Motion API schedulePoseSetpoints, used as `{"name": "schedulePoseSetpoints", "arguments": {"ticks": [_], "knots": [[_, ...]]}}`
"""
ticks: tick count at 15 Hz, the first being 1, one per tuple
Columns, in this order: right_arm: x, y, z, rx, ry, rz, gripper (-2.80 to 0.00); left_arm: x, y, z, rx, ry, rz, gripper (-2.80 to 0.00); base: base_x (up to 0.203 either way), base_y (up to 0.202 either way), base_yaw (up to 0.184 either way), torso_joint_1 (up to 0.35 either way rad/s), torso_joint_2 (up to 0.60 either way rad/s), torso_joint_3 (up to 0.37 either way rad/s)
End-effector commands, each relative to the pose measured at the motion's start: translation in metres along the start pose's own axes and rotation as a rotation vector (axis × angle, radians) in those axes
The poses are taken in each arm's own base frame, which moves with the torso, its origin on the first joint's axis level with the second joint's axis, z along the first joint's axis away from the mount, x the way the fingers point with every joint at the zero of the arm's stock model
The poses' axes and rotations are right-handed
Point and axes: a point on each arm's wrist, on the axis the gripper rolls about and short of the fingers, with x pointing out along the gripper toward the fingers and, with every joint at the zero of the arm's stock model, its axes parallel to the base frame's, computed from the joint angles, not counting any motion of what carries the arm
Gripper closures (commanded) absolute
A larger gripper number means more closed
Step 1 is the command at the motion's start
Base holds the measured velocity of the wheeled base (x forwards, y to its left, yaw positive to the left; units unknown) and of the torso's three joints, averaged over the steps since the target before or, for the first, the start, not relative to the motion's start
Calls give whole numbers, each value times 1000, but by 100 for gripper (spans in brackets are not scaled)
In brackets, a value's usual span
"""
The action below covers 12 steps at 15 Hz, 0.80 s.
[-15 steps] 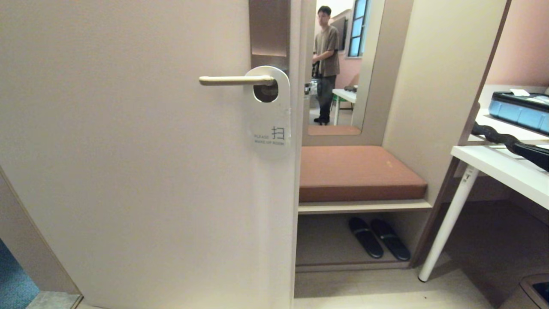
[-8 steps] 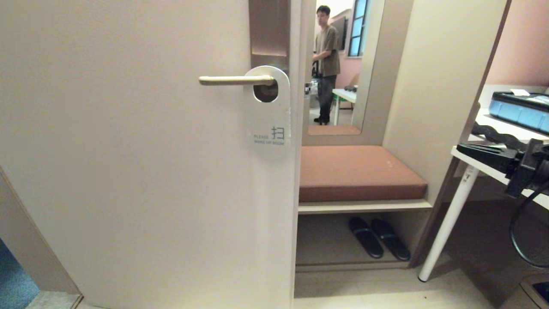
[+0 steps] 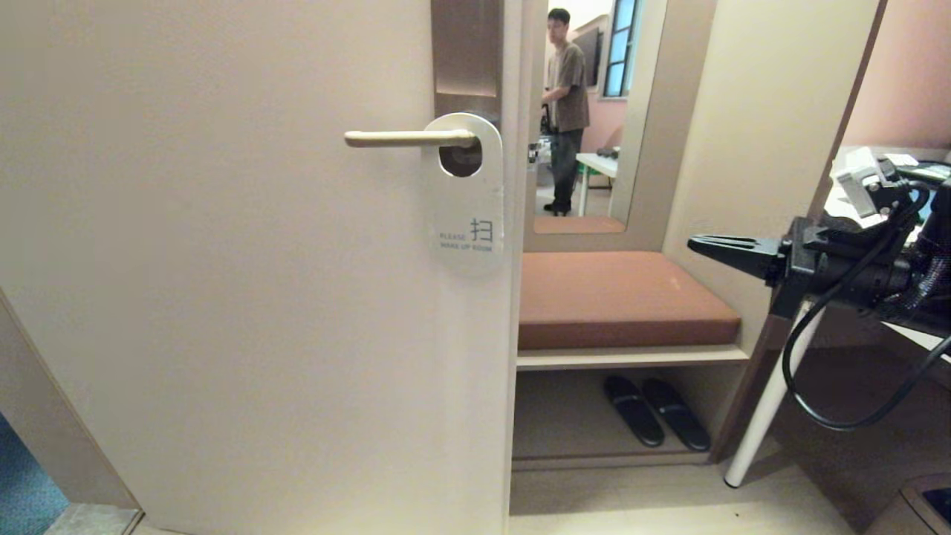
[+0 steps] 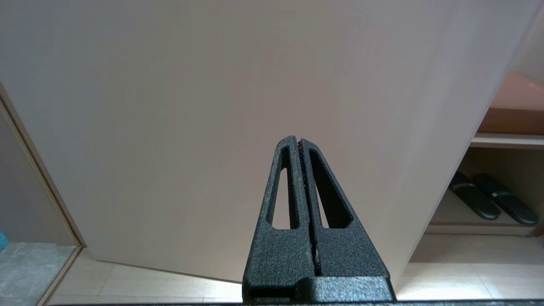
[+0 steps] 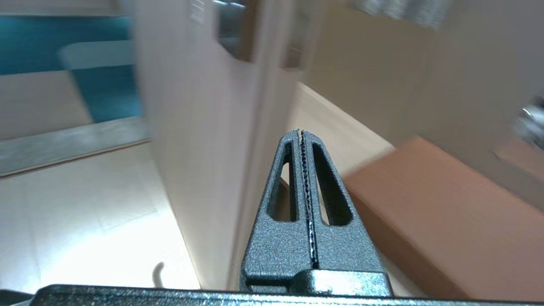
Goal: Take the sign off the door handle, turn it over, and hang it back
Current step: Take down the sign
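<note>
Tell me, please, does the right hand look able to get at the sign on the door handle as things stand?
Probably yes: nothing stands between the right hand and the sign, which hangs exposed on the door handle. The hand is shut, though, so it would have to open first.

The sign (image 3: 468,195) hangs on the door handle (image 3: 409,138), its white face outward. It is a flat, elongated hanger with rounded top and bottom ends and a round hole near the top; the lever passes through that hole. It hangs upright, flat against the door close to its edge. Near the lower end sit a dark Chinese character and small lines of text reading PLEASE MAKE UP ROOM. The door handle is a slim, straight lever of pale brass colour, lying level, its free end pointing left in the head view and its pivot end on a tall brown plate, partly covered by the sign
</note>
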Motion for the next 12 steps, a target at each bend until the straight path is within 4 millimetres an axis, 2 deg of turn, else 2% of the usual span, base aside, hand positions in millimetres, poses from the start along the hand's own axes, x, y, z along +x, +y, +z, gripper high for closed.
{"name": "schedulePoseSetpoints", "arguments": {"ticks": [1, 5, 12], "knots": [[25, 4, -3, -14, -16, 73, 0, 0, 0, 0, -1, 0, 1, 0, 0, 0, 0, 0, 0, 0], [65, 11, -2, -58, -63, 170, 0, 0, 0, 0, -1, 0, 1, 0, 0, 0, 0, 0, 0, 0], [100, 21, -4, -66, -78, 251, 0, 0, 0, 0, -1, 0, 1, 0, 0, 0, 0, 0, 0, 0]]}}
